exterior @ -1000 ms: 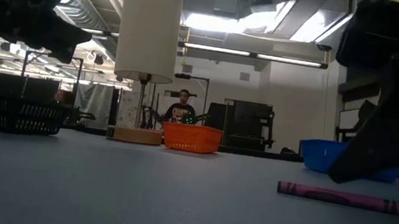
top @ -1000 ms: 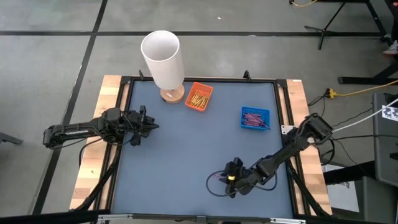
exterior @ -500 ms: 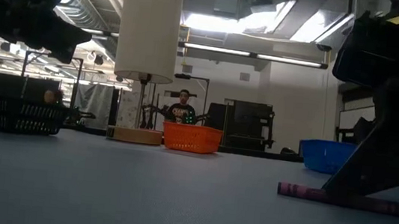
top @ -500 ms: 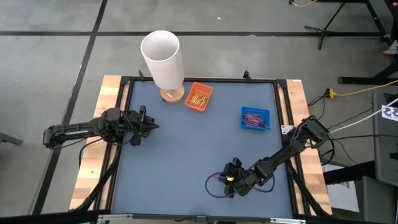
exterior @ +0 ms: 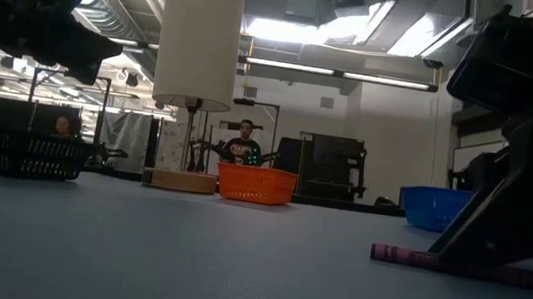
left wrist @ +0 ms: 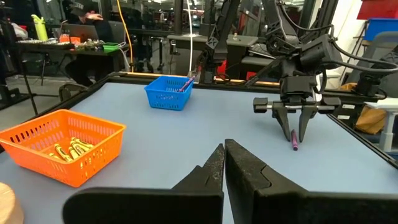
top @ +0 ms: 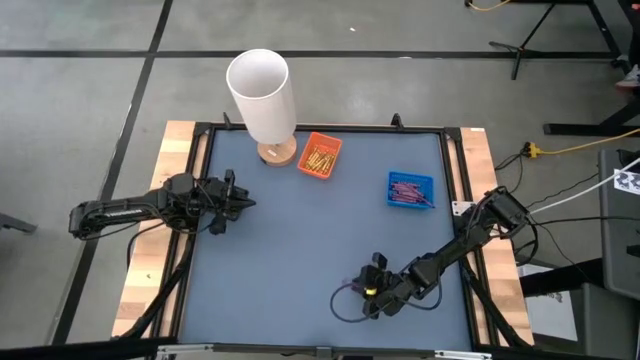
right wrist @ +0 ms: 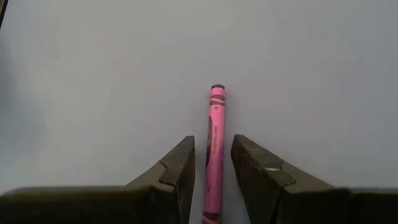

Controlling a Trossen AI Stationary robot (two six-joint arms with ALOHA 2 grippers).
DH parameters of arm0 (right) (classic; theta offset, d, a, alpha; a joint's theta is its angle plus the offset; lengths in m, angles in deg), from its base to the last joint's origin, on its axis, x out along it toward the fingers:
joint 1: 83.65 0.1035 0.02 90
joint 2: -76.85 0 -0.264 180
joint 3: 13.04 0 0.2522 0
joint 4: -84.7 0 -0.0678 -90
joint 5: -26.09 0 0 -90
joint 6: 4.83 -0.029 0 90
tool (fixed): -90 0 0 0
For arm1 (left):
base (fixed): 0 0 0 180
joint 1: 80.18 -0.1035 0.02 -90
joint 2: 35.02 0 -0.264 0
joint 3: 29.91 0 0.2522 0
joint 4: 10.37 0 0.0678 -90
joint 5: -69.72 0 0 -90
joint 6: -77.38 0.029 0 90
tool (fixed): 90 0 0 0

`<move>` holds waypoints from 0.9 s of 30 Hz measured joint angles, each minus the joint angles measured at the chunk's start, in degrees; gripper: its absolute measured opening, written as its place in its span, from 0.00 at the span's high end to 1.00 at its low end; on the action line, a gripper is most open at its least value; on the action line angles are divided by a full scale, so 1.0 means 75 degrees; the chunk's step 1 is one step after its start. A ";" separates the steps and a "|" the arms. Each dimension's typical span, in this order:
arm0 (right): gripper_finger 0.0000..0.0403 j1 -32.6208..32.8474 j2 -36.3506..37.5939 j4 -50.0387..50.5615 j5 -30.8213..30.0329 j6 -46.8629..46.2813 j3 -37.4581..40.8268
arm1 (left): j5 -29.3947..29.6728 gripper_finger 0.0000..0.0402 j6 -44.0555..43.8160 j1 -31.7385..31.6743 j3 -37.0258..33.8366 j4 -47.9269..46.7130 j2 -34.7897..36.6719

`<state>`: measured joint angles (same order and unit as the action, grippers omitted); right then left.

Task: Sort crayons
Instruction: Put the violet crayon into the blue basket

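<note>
We saw the right gripper low at the table's 5 o'clock, jaws parted astride a lone purple crayon and not yet clenched. The left gripper sat clenched and empty at 9. Risk: an off-centre close could roll the crayon away or pinch only its tip, dropping it before the blue tray at 2.
</note>
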<state>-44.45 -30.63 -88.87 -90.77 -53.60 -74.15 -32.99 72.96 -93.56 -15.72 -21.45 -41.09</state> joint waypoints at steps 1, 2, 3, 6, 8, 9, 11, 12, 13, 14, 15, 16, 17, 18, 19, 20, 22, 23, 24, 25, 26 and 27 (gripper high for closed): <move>0.72 0.0000 0.0000 0.0006 0.0000 0.0111 0.0003 | 0.0000 1.00 0.0001 0.0000 0.0000 0.0000 0.0000; 0.72 0.0000 0.0000 0.0009 0.0000 0.0182 0.0003 | 0.0000 1.00 0.0001 0.0000 0.0000 0.0000 0.0000; 0.72 0.0000 -0.0003 0.0012 -0.0001 0.0251 0.0004 | 0.0000 1.00 -0.0001 0.0000 0.0000 0.0000 0.0000; 0.76 0.0000 -0.0003 0.0031 -0.0015 0.0451 0.0009 | 0.0000 1.00 -0.0001 0.0000 0.0000 0.0000 0.0000; 0.80 -0.0003 -0.0003 0.0037 -0.0029 0.0550 0.0012 | 0.0000 1.00 -0.0001 0.0000 0.0000 0.0000 0.0000; 0.83 -0.0006 -0.0003 0.0042 -0.0043 0.0561 0.0015 | 0.0000 1.00 -0.0001 0.0000 0.0000 0.0000 0.0000; 0.89 -0.0019 -0.0003 0.0050 -0.0061 0.0563 0.0016 | 0.0000 1.00 -0.0001 0.0000 0.0000 -0.0001 0.0000; 0.92 -0.0023 -0.0003 0.0047 -0.0061 0.0565 0.0016 | 0.0000 1.00 -0.0001 0.0000 0.0000 -0.0002 0.0000; 0.94 -0.0023 -0.0003 0.0046 -0.0061 0.0565 0.0017 | 0.0000 1.00 -0.0001 0.0000 0.0000 -0.0001 0.0000; 0.96 -0.0023 -0.0003 0.0046 -0.0061 0.0565 0.0017 | 0.0000 1.00 -0.0001 0.0000 0.0000 0.0000 0.0000; 0.97 -0.0023 -0.0003 0.0043 -0.0061 0.0567 0.0017 | 0.0000 1.00 -0.0004 0.0000 0.0000 0.0000 0.0000; 0.98 -0.0023 -0.0003 0.0043 -0.0061 0.0568 0.0017 | 0.0000 1.00 -0.0004 0.0000 0.0000 -0.0001 0.0000; 0.97 -0.0023 -0.0003 0.0043 -0.0061 0.0567 0.0017 | 0.0000 1.00 -0.0004 0.0000 0.0000 -0.0003 0.0000; 0.97 -0.0023 -0.0003 0.0037 -0.0061 0.0568 0.0017 | 0.0000 1.00 -0.0004 0.0000 0.0000 -0.0003 0.0000; 0.95 -0.0023 -0.0003 0.0034 -0.0061 0.0568 0.0017 | 0.0000 1.00 -0.0004 0.0000 0.0000 0.0000 0.0000; 0.93 -0.0023 -0.0005 0.0025 -0.0078 0.0568 0.0017 | 0.0000 1.00 -0.0004 0.0000 0.0000 -0.0002 0.0000; 0.90 -0.0023 -0.0006 0.0005 -0.0116 0.0568 0.0019 | 0.0000 1.00 -0.0004 0.0000 0.0000 -0.0001 0.0000; 0.89 -0.0027 0.0005 -0.0001 -0.0124 0.0568 0.0021 | 0.0000 1.00 -0.0004 0.0000 0.0000 -0.0003 0.0000; 0.89 -0.0030 0.0034 0.0005 -0.0120 0.0568 0.0024 | 0.0000 1.00 -0.0004 0.0000 0.0000 -0.0002 0.0000; 0.89 -0.0035 0.0057 0.0008 -0.0143 0.0570 0.0029 | 0.0000 1.00 -0.0004 0.0000 0.0000 -0.0001 0.0000; 0.89 -0.0035 0.0097 0.0029 -0.0170 0.0570 0.0032 | 0.0000 1.00 -0.0004 0.0000 0.0000 -0.0002 -0.0002; 0.90 -0.0035 0.0153 0.0067 -0.0248 0.0604 0.0032 | 0.0000 1.00 -0.0004 0.0000 0.0000 0.0000 0.0000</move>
<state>-44.71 -29.49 -88.36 -92.63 -49.08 -73.91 -32.99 72.93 -93.56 -15.72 -21.45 -41.09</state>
